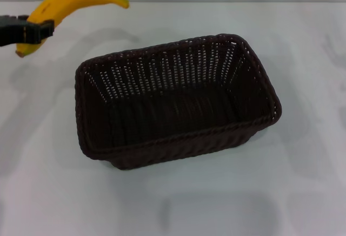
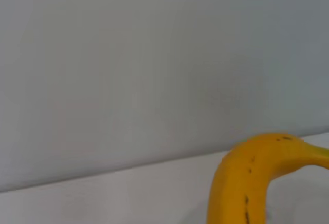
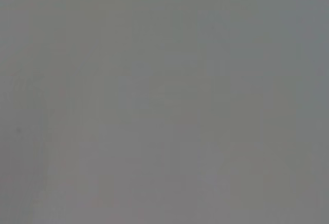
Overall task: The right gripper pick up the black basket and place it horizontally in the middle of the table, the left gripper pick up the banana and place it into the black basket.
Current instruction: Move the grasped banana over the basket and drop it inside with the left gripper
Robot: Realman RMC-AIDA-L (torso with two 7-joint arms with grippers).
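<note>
The left gripper (image 1: 33, 31) was squeezed tight around the banana (image 1: 70, 3), holding it up in the air at about ten o'clock from the black basket (image 1: 178, 100). The basket sat on the white table (image 1: 303, 182), open side up.

The head view looks down from above onto the table (image 1: 303, 192). The left wrist view sits close to the banana (image 2: 247, 183), shared with the head view (image 1: 70, 3). The right wrist view faces only a blank grey surface.
</note>
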